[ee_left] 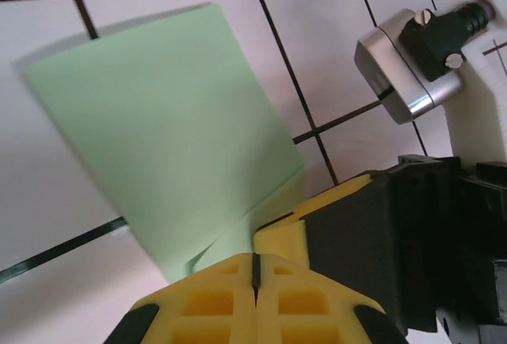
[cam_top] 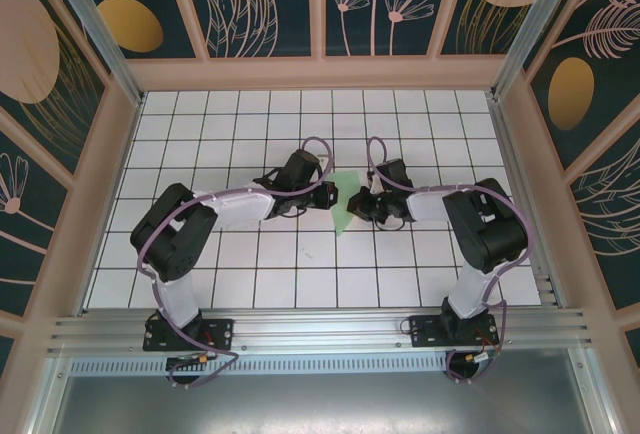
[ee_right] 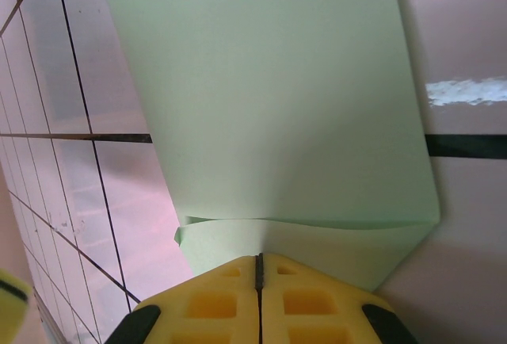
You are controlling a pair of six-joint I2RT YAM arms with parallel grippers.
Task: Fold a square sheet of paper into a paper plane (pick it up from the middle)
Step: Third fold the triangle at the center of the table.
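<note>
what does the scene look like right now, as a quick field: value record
surface: white gridded table
paper: pale green sheet of paper, mid-table between the two grippers, bent over on itself, no plane shape yet
left gripper: shut, fingertips at the paper's edge; whether it pinches the paper is unclear
right gripper: shut on the paper's near edge
spacing: the two grippers sit close together at the paper
</note>
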